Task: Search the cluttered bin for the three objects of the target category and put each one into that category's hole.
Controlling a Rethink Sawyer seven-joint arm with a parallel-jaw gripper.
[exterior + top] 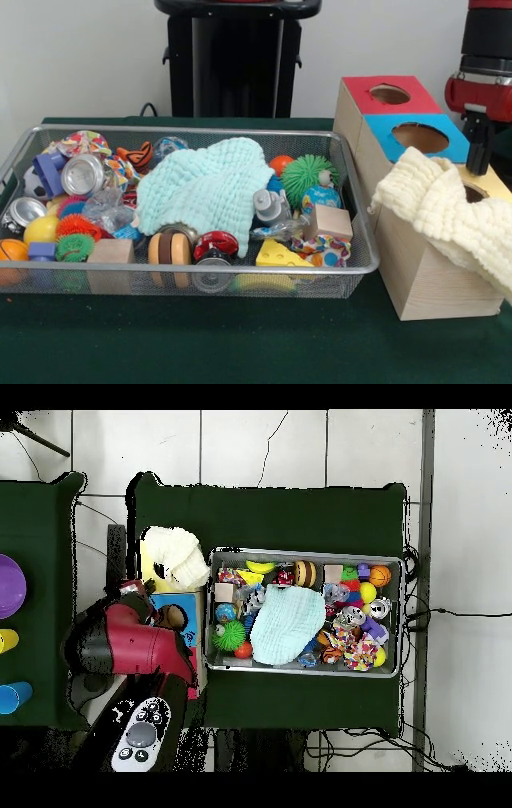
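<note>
Sorting box (416, 264) with a cream cloth (448, 212) draped over its yellow section, directly below and in front of the gripper (478, 148). The gripper hangs above the box near the blue hole (420, 137), holding nothing visible; whether its jaws stand apart or together cannot be told. The cloth lies half on the lid and half down the box's side, apparently not yet through the opening. To finish the step well, the gripper should probably come down on the bunched fold nearest it and feed it into the hole. The cloth is thick, waffle-textured and limp. A similar mint cloth (208, 188) lies in the wire bin (352, 264), well away from the gripper.
</note>
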